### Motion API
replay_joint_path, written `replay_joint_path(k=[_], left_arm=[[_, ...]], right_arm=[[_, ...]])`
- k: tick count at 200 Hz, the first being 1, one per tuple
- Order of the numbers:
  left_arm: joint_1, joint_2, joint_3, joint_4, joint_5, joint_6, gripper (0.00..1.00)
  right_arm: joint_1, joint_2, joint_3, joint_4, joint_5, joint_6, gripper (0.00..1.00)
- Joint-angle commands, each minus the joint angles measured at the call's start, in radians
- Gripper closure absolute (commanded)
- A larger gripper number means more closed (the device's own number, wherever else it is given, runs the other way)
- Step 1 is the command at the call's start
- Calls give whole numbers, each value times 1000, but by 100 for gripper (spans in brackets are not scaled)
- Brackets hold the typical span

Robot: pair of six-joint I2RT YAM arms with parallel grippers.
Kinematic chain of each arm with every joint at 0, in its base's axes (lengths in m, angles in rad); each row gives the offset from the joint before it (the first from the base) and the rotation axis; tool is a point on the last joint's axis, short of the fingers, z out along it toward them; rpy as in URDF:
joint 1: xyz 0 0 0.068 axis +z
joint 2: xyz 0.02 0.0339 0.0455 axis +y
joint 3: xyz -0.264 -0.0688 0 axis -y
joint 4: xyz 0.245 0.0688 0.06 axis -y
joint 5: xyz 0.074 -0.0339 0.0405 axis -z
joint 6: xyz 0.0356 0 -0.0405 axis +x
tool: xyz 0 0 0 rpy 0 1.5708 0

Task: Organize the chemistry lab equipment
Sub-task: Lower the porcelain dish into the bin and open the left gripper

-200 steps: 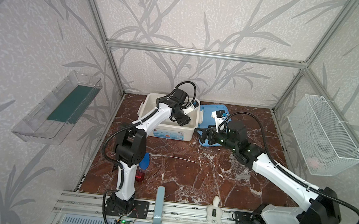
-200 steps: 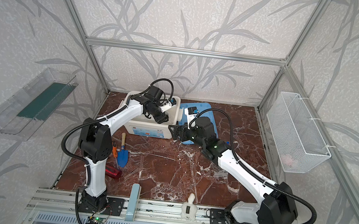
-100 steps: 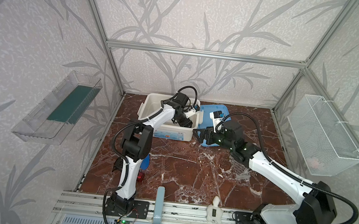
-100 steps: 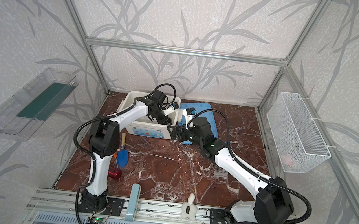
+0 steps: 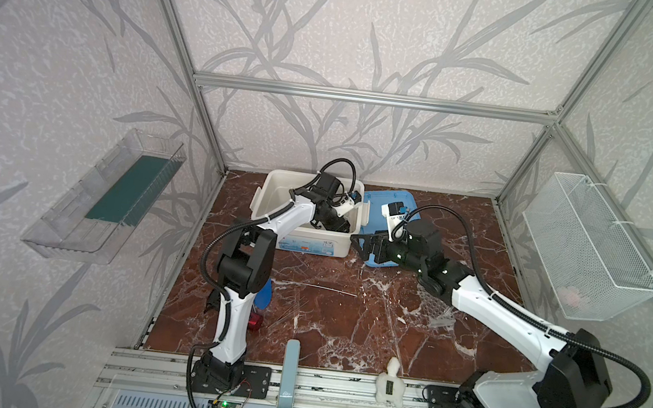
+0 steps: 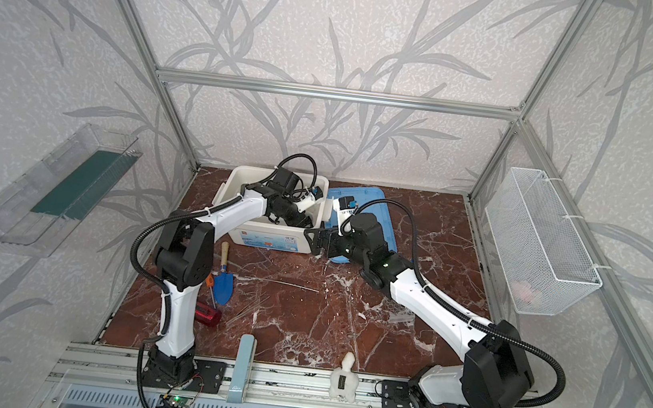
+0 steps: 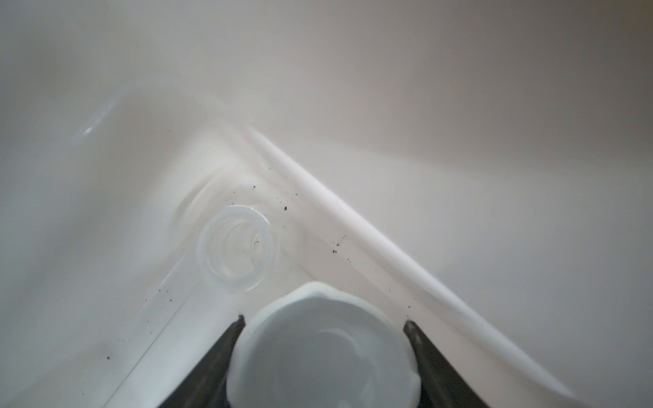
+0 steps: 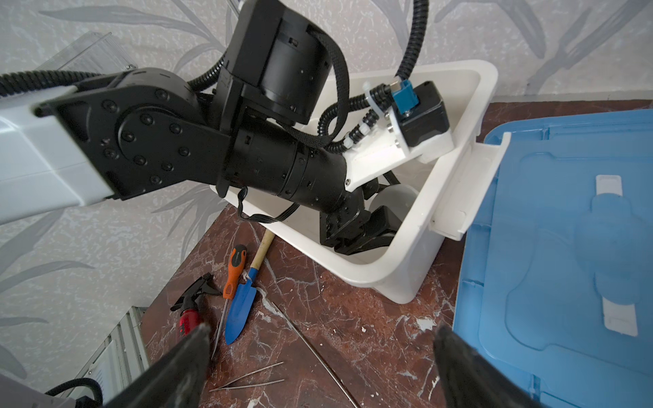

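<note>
Inside the white bin [image 5: 275,195], left gripper [image 7: 323,320] clamps the small white round dish [image 7: 323,356]; right gripper [image 8: 321,330] gapes.

One dish [image 7: 323,356], one cup [image 7: 235,247], one trowel [image 8: 242,307] (blue).

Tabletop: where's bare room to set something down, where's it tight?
Free: centre-front of the table, between the glass rod and the front rail; the back right corner, between the blue lid and the wire basket. Tight: front left, around the trowel, red bottle and thin rods; and the white bin, where the left hand holds a white dish near a clear cup.
</note>
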Motion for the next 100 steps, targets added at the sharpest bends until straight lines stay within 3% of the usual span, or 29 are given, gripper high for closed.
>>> replay_joint_path(k=[1, 36, 65, 100], left_arm=[[19, -30, -25, -47, -36, 31, 49], [28, 13, -1, -103, -85, 45, 49], [29, 30, 10, -115, -16, 64, 48], [26, 89, 65, -199, -13, 71, 44]], right_arm=[[5, 9, -13, 40, -7, 15, 3], [5, 12, -16, 44, -9, 17, 3], [6, 14, -16, 44, -12, 15, 3], [5, 22, -14, 46, -12, 22, 3]])
